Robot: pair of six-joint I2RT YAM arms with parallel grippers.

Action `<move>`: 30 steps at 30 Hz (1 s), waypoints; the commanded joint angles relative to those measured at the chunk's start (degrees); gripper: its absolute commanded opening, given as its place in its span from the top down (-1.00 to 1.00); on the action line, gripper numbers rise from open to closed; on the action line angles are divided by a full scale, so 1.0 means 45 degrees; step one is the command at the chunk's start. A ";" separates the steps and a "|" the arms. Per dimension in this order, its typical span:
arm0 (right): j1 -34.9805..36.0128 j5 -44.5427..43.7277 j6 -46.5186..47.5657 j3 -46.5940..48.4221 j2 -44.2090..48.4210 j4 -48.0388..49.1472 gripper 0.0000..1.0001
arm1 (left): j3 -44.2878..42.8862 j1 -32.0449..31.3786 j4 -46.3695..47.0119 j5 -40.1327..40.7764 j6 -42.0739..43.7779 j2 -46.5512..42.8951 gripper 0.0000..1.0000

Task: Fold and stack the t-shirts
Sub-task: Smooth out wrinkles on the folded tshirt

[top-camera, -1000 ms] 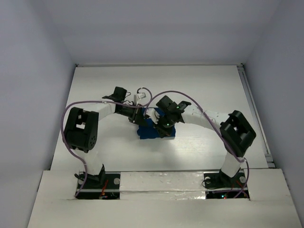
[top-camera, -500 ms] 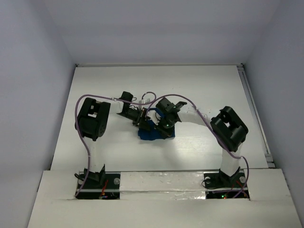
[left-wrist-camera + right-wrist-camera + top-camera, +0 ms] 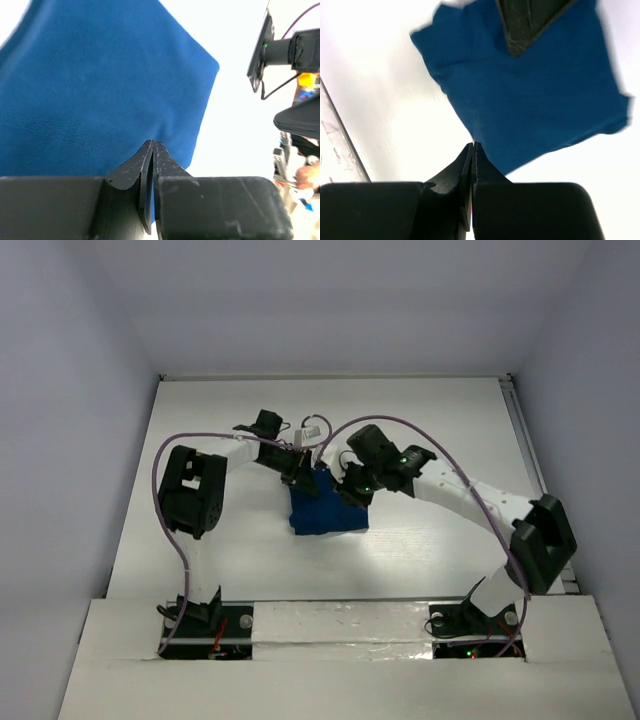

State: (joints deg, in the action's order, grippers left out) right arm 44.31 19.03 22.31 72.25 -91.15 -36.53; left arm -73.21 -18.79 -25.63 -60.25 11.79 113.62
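The right arm (image 3: 470,500) has swung out since a moment ago: its elbow now sits near the table's right edge and the forearm reaches long and low toward the middle. Both grippers have drawn back only slightly and are still over the cloth.

The white table (image 3: 430,410) carries everything. The left arm (image 3: 190,490) stands folded by the left edge, its forearm angling in toward the middle, with a purple cable (image 3: 165,455) looping over it.

The t-shirt (image 3: 328,512) lies about midway across the table, slightly left of centre. It is folded into a rough square, plain blue side up, flat on the surface.

The left gripper (image 3: 300,472) is over the shirt's left side and the right gripper (image 3: 352,492) over its right side. Each has its fingers pressed together with no cloth between them. Whether the tips touch the fabric I cannot tell.
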 commanded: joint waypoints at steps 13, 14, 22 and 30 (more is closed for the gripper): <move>-0.0102 -0.0087 0.0610 0.0526 -0.3177 0.0522 1.00 | -0.1602 0.2259 -0.1237 -0.0400 0.0836 -0.0623 1.00; -0.0102 -0.0087 0.0629 0.0624 -0.3316 0.0502 1.00 | -0.1641 0.2261 -0.1316 -0.0420 0.0914 -0.0524 1.00; -0.0102 -0.0204 0.0649 0.0547 -0.2949 0.0482 1.00 | -0.1855 0.2513 -0.1492 -0.0576 0.1168 0.0044 1.00; -0.0219 -0.1083 0.0551 0.0605 -0.0936 0.0794 1.00 | -0.3340 0.3373 -0.2878 -0.0732 0.1734 -0.0932 1.00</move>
State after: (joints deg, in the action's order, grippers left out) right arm 43.86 16.51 24.23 73.21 -99.04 -35.42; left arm -85.62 -5.80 -34.98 -60.84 17.19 114.26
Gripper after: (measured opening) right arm 0.009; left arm 0.003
